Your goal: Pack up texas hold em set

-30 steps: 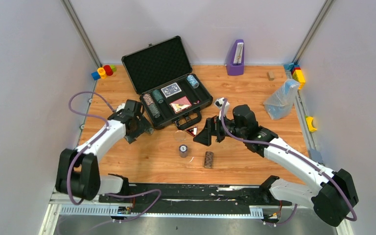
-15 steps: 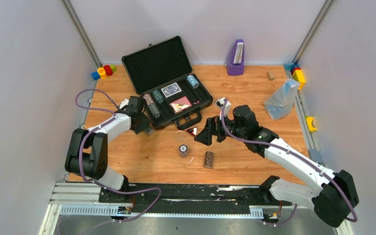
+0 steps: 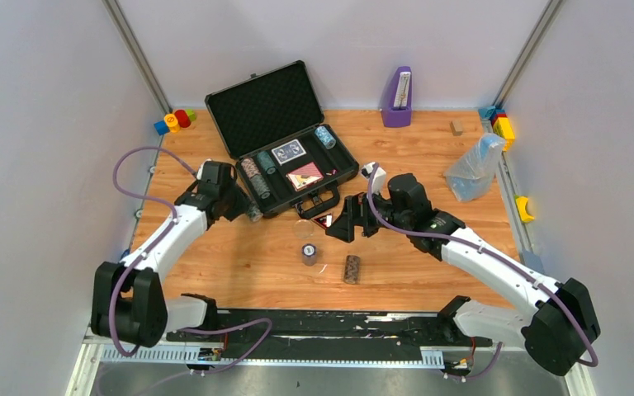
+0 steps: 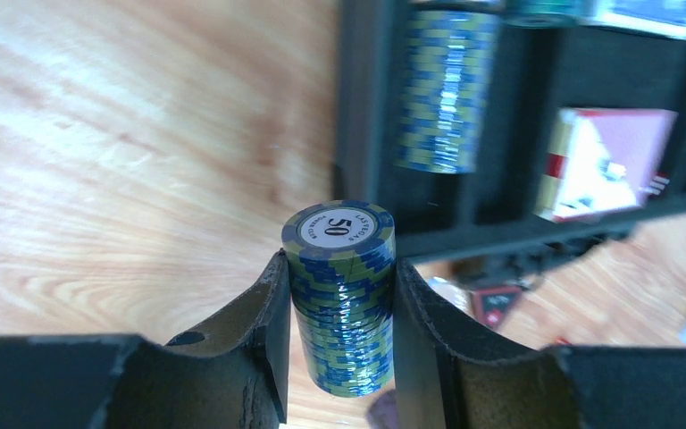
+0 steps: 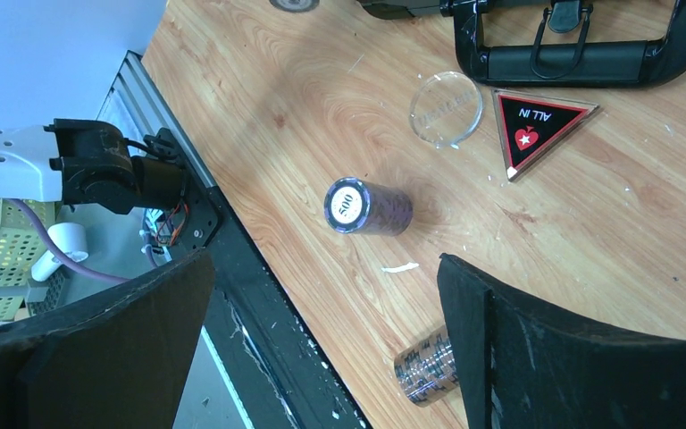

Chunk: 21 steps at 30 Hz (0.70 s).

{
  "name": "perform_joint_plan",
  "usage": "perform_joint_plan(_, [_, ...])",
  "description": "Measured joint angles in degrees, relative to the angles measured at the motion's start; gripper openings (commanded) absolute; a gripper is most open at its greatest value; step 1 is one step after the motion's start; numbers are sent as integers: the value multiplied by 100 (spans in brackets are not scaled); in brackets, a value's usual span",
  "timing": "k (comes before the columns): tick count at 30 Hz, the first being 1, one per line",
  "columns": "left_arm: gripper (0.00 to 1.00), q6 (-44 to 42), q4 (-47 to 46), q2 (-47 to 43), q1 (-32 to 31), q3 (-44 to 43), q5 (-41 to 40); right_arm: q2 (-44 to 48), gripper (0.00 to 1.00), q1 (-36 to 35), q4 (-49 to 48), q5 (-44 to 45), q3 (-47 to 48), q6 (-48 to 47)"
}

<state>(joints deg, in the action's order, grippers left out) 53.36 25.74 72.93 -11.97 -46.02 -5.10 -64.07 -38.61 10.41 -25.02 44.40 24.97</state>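
Chip stack (image 4: 340, 308) clamped, inside left pincer (image 4: 339, 270)

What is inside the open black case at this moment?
The case holds four chip stacks lying in slots and two card decks, one dark, one red. Anything under the decks is covered.

Left tool (image 4: 341, 273) clamps a chip stack (image 4: 341, 322); right tool (image 5: 326, 264) hovers, jaws wide apart.
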Motion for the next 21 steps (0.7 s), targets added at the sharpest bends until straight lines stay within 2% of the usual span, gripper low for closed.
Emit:
perform_joint_plan(4, [14,-83,-461,-306,-2,-2,420,-42,98,0,9,42,13,0])
perform_joint_plan(8, [13,-122,-734,-131,0,-197,621,-42,98,0,7,79,13,0])
perform_joint_plan(15, [11,-280,-1032,981,-26,-1078,1049,-42,98,0,9,175,13,0])
perform_joint_plan(21, [16,-490,-1099,1917,-184,-1718,1215,-42,98,0,17,249,13,-7])
